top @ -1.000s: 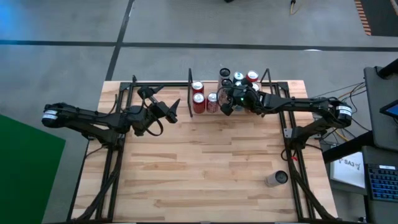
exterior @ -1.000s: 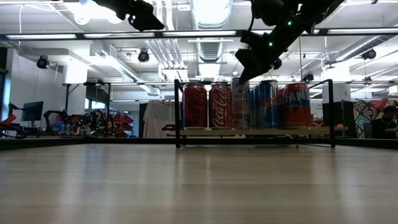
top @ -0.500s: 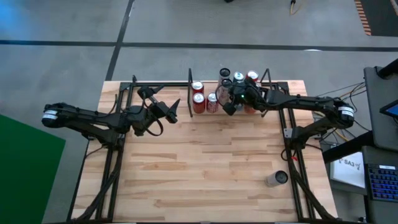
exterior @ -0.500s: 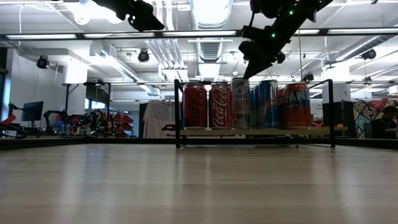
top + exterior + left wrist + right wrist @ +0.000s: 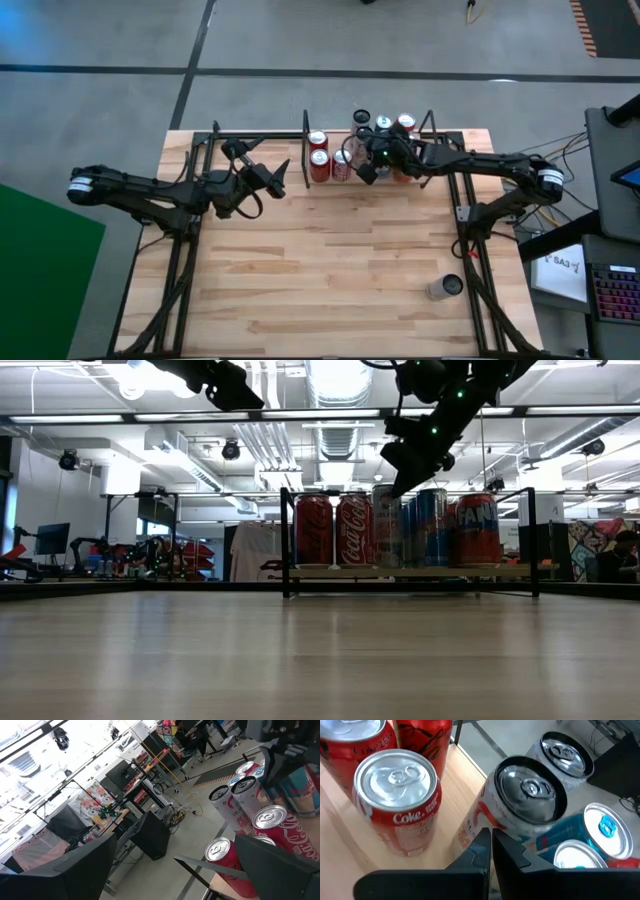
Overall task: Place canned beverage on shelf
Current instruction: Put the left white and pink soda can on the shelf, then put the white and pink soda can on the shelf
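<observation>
My right claw (image 5: 366, 170), pinched shut on nothing, hovers above the shelf (image 5: 410, 571). The slim silver can (image 5: 520, 800) stands upright on the shelf directly beneath it, long axis vertical, top up. My left claw (image 5: 278, 177), spread open, waits beside the shelf, farther off.

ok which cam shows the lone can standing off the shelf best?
High view: the lone can stands upright near the table's right front, far from the shelf. The low view and both wrist views don't show it; they only see the cans on the shelf.
</observation>
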Available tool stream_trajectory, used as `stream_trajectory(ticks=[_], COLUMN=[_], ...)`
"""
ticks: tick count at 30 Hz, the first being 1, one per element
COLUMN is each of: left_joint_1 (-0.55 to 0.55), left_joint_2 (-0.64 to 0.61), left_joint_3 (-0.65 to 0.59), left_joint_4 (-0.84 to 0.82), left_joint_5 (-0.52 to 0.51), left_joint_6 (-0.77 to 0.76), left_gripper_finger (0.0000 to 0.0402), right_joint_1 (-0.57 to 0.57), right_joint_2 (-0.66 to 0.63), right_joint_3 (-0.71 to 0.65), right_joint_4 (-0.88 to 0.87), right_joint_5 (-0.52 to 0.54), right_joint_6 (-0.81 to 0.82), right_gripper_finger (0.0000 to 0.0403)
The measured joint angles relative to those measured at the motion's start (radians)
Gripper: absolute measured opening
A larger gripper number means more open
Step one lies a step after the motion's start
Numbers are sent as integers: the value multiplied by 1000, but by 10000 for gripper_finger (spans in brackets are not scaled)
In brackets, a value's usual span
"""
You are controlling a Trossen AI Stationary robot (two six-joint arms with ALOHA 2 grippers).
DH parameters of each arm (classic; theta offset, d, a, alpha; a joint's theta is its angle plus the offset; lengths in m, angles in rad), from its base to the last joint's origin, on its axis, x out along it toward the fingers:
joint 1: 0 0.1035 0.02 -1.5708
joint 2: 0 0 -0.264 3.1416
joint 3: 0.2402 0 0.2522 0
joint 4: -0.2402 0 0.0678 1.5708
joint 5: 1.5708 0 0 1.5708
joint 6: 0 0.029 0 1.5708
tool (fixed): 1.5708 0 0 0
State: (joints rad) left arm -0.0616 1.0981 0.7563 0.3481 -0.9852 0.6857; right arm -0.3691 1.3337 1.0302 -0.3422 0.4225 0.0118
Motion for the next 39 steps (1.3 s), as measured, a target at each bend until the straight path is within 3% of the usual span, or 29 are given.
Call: stream_trajectory(ticks=[12,32,39], left_joint_1=[0,0,0], left_joint_2=[0,0,0], left_joint_3=[0,0,0], left_joint_4=[0,-8,-24], left_joint_5=[0,0,2], left_joint_6=[-4,-33,-71], left_gripper_finger=[389,389,389], right_joint_1=[0,31,31], right_joint_2=[3,-4,-4], right_joint_3=[9,186,241], right_joint_4=[2,-136,-166], right_joint_5=[-3,-10,-115], right_joint_6=[-4,-9,33], right_gripper_finger=[9,9,9])
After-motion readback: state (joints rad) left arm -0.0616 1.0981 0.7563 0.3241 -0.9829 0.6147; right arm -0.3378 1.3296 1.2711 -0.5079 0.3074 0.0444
